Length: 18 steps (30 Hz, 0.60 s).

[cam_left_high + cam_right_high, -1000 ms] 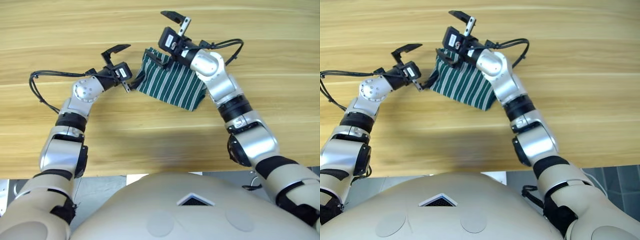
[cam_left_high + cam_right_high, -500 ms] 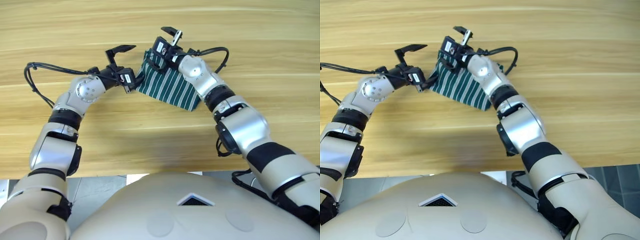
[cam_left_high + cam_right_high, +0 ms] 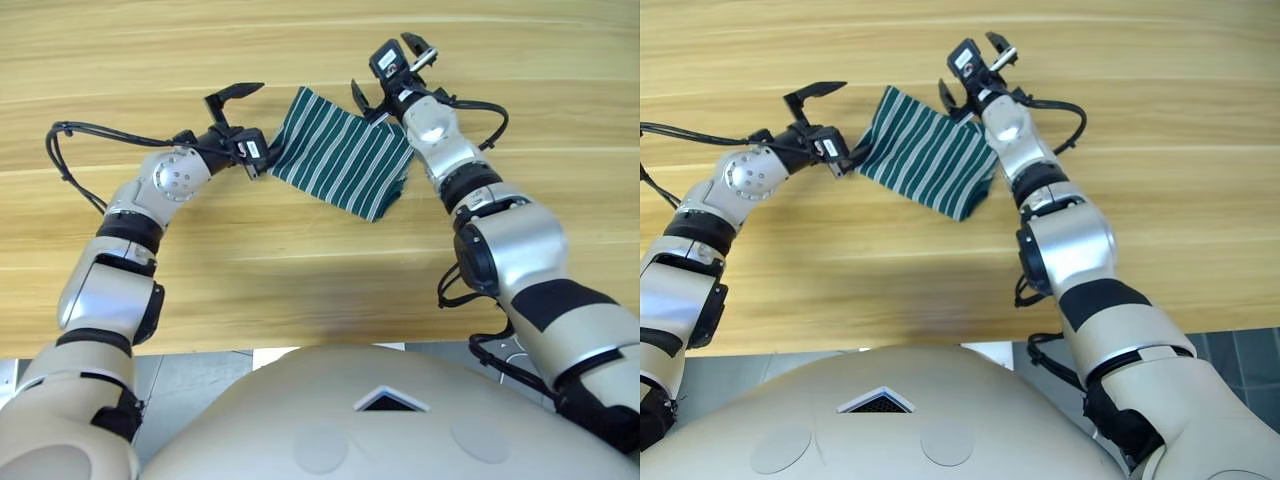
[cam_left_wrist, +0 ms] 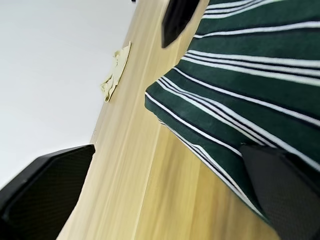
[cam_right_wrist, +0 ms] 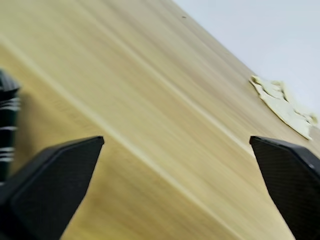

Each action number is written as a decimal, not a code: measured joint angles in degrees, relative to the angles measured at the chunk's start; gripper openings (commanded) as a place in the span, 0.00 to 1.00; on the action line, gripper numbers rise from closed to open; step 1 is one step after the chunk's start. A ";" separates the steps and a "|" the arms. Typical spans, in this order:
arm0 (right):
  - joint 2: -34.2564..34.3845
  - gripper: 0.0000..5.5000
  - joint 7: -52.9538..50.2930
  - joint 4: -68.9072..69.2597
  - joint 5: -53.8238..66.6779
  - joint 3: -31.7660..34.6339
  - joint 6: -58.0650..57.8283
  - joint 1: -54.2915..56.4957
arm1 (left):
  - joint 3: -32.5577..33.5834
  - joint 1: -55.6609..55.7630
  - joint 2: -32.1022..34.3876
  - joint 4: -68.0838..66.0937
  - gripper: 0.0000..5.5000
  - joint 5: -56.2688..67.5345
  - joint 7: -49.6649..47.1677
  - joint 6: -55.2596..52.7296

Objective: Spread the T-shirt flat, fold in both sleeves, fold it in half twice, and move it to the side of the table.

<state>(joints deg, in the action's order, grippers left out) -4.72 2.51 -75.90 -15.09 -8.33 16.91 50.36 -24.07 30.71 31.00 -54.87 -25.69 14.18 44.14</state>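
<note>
T-shirt (image 3: pixel 340 152), folded small, lies toward 12 o'clock on the counter (image 3: pixel 300 260) between my wide-open left pincer (image 3: pixel 256 132) touching its 9 o'clock edge and wide-open right pincer (image 3: pixel 392 68) off its 1 o'clock corner; I judge a one-sided push could skew or unfold the layers.

My left arm (image 3: pixel 130 230) extended forward, elbow bent out to left, forearm angled in toward centre. Left gripper (image 3: pixel 252 128) spread wide, fingers (image 4: pixel 47 185) well apart, one raised, other low. My right arm (image 3: pixel 500 250) extended farther forward, forearm leaning inward, wrist cocked up. Right gripper (image 3: pixel 395 72) gaping too, fingers (image 5: pixel 52 175) far apart. Grippers near each other, right one farther out, not touching.
</note>
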 measured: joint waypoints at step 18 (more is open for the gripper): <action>7.14 0.98 9.04 1.54 -0.63 -2.04 10.08 -0.02 | 0.96 -0.52 -0.79 -0.99 0.98 2.70 0.06 0.71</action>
<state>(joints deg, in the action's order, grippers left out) 2.42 11.55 -74.36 -15.72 -10.37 27.00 50.34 -23.11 30.19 30.21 -55.87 -23.00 14.24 44.84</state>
